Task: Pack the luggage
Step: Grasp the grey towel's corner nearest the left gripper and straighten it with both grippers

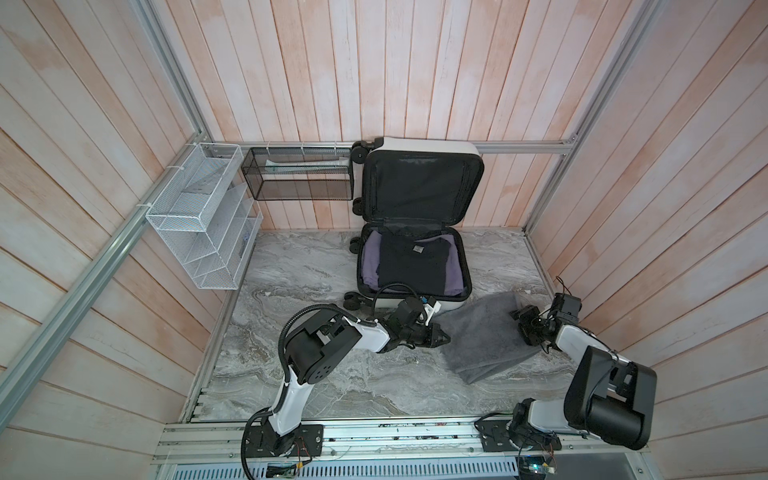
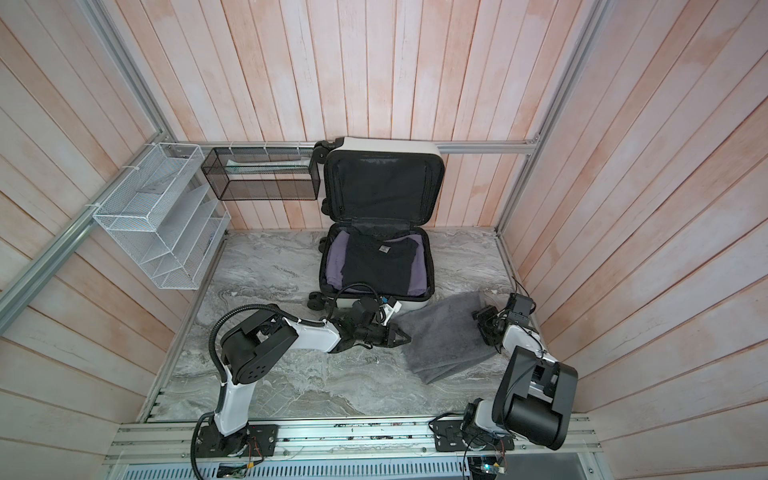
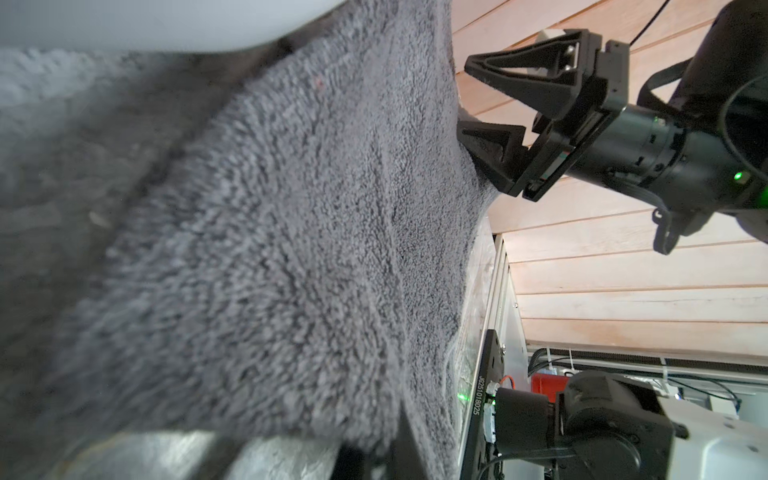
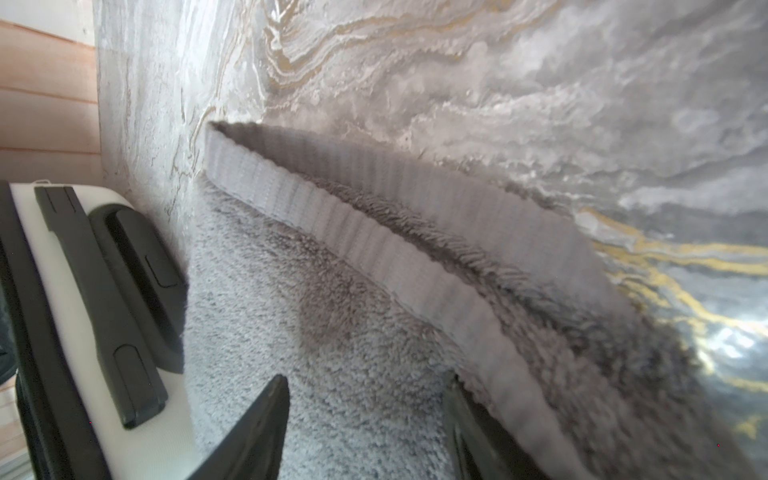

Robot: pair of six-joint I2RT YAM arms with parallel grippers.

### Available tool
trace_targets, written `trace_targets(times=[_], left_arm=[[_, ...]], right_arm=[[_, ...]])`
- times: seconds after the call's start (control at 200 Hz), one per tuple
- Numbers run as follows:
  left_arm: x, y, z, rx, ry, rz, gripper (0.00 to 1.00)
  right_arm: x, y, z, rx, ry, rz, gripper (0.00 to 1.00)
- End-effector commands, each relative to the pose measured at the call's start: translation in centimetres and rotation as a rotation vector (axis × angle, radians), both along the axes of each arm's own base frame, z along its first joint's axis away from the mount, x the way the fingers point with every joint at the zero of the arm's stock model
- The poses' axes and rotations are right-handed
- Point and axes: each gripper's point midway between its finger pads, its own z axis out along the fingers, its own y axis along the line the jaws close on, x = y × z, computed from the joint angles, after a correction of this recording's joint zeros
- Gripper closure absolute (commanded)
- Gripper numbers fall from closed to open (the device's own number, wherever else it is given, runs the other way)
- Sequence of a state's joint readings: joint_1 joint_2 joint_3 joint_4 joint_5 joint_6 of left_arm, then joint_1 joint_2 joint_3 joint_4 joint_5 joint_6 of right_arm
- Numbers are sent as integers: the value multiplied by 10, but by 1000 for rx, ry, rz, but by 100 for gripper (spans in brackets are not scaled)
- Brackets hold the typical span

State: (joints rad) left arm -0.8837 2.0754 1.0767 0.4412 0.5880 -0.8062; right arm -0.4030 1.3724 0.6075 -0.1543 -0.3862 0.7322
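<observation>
We're grabbing folded grey terry towel point(image 1: 486, 336): left gripper point(image 1: 445, 338) shut at edge; right gripper point(image 3: 463, 99), open over the towel, should close before lifting.

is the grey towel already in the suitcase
No, the grey towel lies on the marble table beside the open luggage, not inside it.

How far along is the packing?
Done: black shirt and purple garment lie in the open suitcase. In hand: left gripper shut at the towel edge, right gripper open over its top face; towel lies on the table. Left: put towel in, close suitcase.
</observation>
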Motion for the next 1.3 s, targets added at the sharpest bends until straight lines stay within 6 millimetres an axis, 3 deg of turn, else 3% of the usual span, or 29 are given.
trace_targets(times=[0.0, 0.135, 0.27, 0.42, 0.555, 0.6, 0.65, 0.745, 0.84, 1.015, 1.295], left_arm=[[2, 19, -7, 39, 39, 32, 100], [7, 54, -6, 60, 59, 65, 100], [11, 91, -4, 108, 49, 76, 100], [11, 129, -8, 204, 35, 65, 100], [23, 167, -12, 283, 14, 117, 100], [27, 177, -11, 280, 21, 138, 87], [29, 183, -9, 272, 23, 149, 60], [27, 190, -8, 281, 20, 161, 29], [23, 194, -10, 282, 30, 177, 18], [16, 194, -15, 244, 48, 195, 12], [10, 166, -16, 184, 63, 139, 13]], right_arm=[[-6, 8, 8, -1, -7, 68, 38], [-5, 15, 36, -29, -81, 128, 38], [-9, 23, 51, -71, -112, 176, 38], [-12, 42, 50, -106, -110, 256, 38], [-14, 66, 39, -133, -80, 342, 36], [-15, 72, 34, -141, -68, 362, 35], [-18, 77, 27, -138, -56, 378, 33], [-25, 80, 16, -137, -32, 383, 30], [-32, 82, 6, -130, -14, 388, 29], [-45, 86, -11, -111, 20, 397, 28], [-45, 99, -17, -65, 3, 431, 30]])
